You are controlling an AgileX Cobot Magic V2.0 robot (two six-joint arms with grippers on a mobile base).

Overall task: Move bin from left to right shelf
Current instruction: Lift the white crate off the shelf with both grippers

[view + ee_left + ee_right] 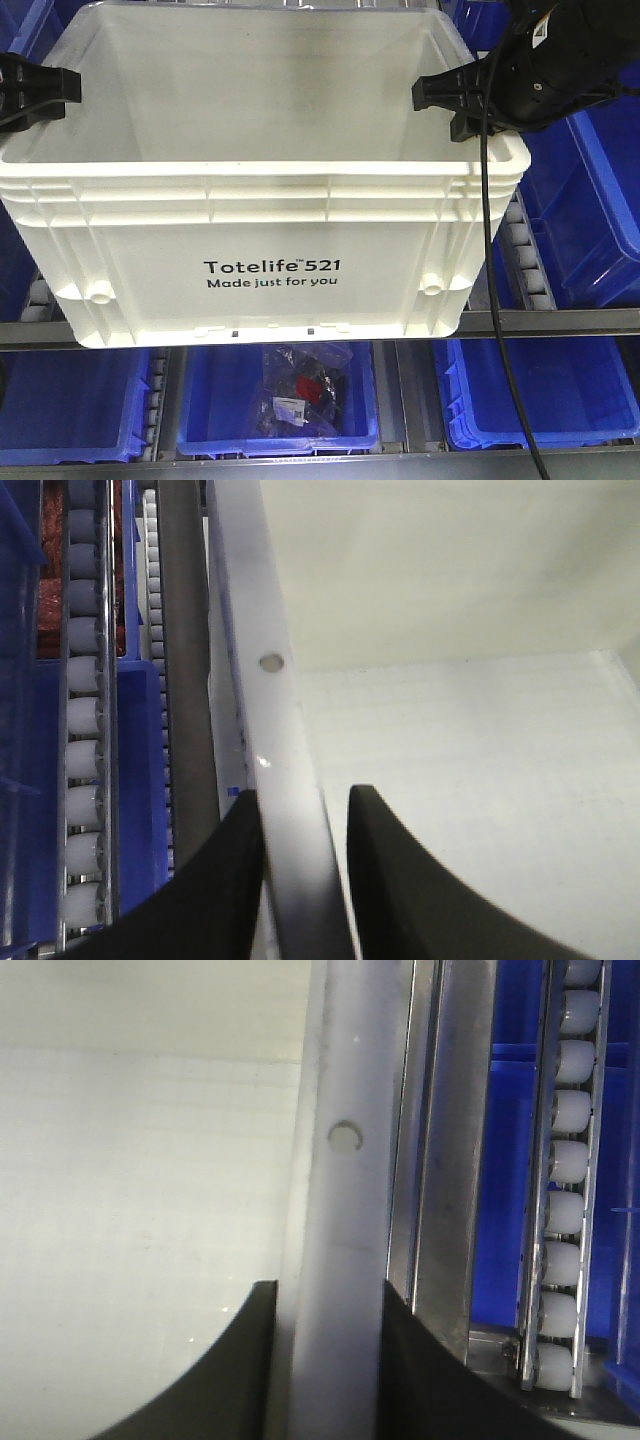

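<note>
Shelving of metal rails and white roller tracks point(568, 1160), stocked with blue plastic bins point(590, 200), fills the background. A large white rectangular plastic crate with ribbed rim point(270, 230) sits centre frame, its base level with a shelf rail (whether it rests there cannot be told).

The left pincer point(40, 90) is clenched across the crate's left rim and the right pincer point(455, 95) across the right rim. Both wrist views show fingers straddling the wall.

Risks, as judged:
- The narrow rim grips may slip or tilt under uneven arm motion.
- The base could catch on the rail.
- A black cable point(500, 330) hanging beside the crate could snag.

Legible print: "Totelife 521 / Made just for you".
</note>
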